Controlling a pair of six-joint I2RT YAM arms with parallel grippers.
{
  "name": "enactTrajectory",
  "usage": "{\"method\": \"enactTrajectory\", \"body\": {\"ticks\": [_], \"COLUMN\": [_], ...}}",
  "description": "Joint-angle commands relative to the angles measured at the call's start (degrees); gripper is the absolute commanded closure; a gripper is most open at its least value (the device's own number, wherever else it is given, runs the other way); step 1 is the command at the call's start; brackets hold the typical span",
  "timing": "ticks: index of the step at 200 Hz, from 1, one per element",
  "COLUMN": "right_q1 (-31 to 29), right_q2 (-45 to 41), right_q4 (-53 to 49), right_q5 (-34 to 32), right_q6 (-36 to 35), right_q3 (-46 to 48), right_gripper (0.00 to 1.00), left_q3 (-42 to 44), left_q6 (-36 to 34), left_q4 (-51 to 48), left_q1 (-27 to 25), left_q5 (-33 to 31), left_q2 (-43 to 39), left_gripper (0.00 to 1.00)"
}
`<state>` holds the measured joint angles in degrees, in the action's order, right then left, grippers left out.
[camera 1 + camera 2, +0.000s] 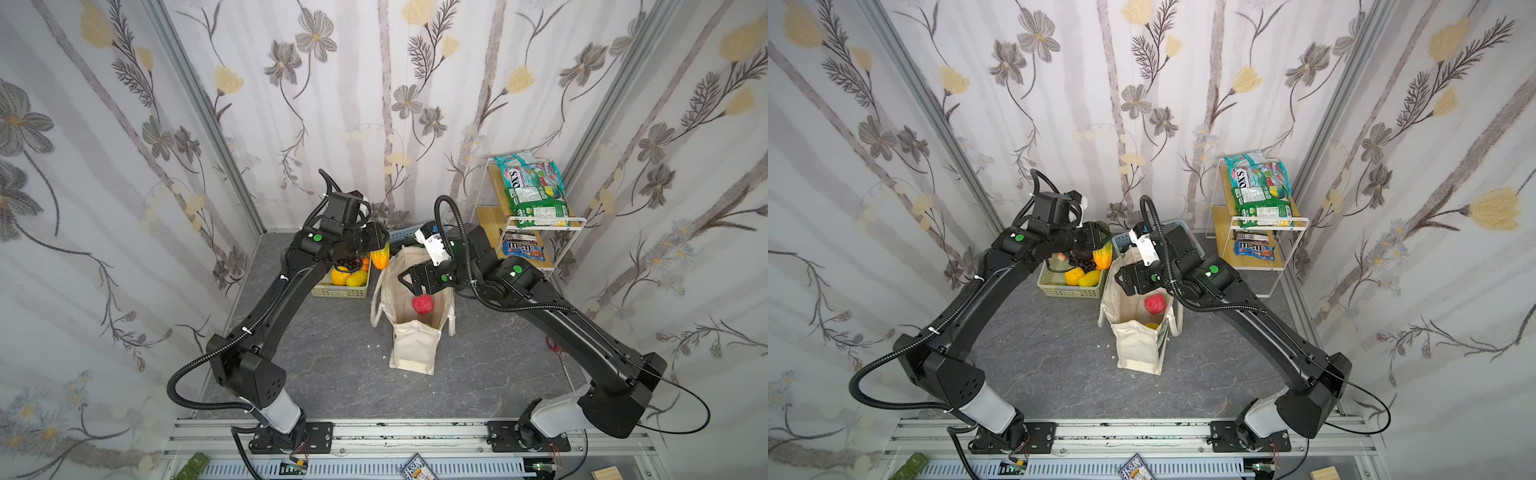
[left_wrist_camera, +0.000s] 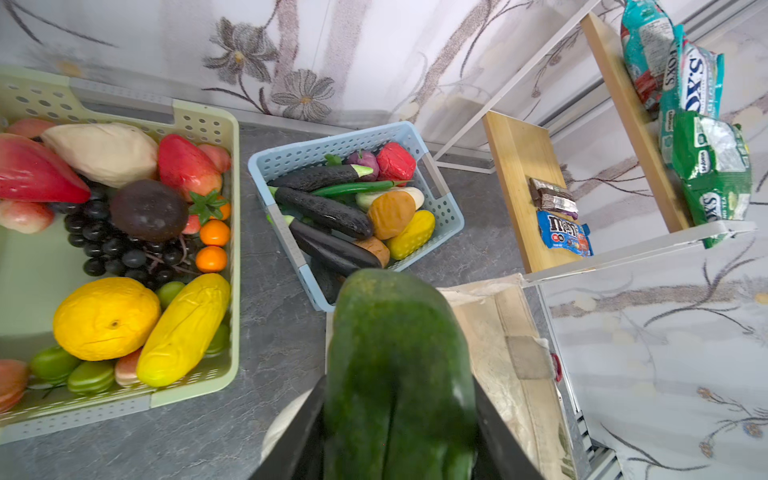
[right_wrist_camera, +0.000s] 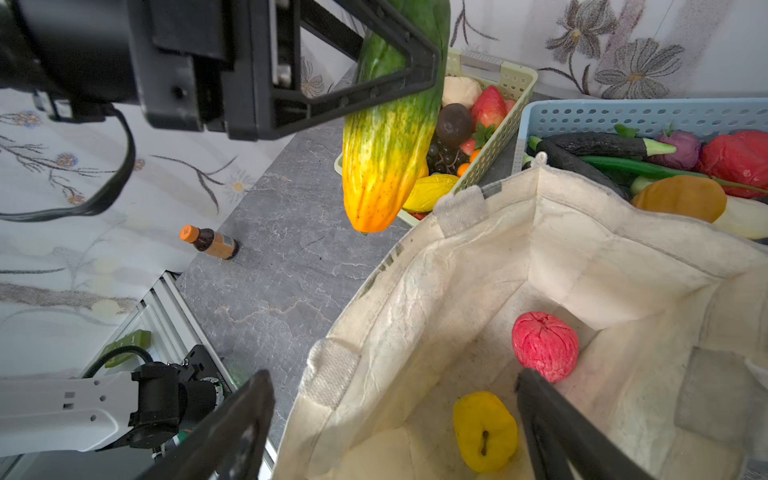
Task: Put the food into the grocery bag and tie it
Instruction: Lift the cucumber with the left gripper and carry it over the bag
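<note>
At the left, a green basket [image 1: 338, 293] full of fruit sits on the grey table [image 1: 324, 365]. The left gripper [image 2: 399, 378] hangs over the basket's right edge, clamped on a long green and yellow fruit [image 3: 386, 166] whose orange end points down, just outside the bag's rim. In the middle, the cream bag [image 1: 415, 353] stands open, with a red fruit [image 3: 544, 345] and a yellow fruit [image 3: 484, 432] lying apart on its bottom. The right gripper [image 3: 392, 376] hovers over the bag's mouth, jaws spread wide and holding nothing. Behind the bag is a blue basket [image 2: 449, 208] of vegetables. At the right, a shelf [image 1: 536, 222] carries snack packets [image 1: 536, 195] on both levels.
</note>
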<state>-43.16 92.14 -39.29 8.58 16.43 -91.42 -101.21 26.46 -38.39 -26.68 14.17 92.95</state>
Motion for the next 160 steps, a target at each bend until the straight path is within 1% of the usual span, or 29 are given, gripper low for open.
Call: {"method": "enactTrajectory", "body": {"ticks": [1,23,63,123,160], "right_q1": [0.1,0.3,0.8,2.1,3.1], "right_q2": [-2.5,-4.6,-7.3,-9.6,-11.0], "right_q4": [-0.3,-0.6,-2.8,-4.0,-5.2], "right_q5": [-0.8,0.0,1.7,2.0,1.5], "right_q6": [-0.7,-0.6,-1.8,-1.9,-2.1], "right_q3": [1.4,2.7,5.5,8.3,10.2], "right_gripper": [0.1,0.1,0.1,0.09,0.09], "left_q3": [1.3,2.6,3.4,3.4,4.2], "left_q6": [2.6,3.9,4.6,5.0,3.8], "left_q4": [3.7,5.3,6.3,6.9,6.1], "left_q1": [-1.1,-2.7,-6.3,-10.7,-12.5], "left_q5": [0.9,1.2,1.0,0.4,-2.1], "left_q2": [-0.8,-1.2,0.7,3.9,6.0], "left_gripper": [0.55,0.55,0.56,0.56,0.56]}}
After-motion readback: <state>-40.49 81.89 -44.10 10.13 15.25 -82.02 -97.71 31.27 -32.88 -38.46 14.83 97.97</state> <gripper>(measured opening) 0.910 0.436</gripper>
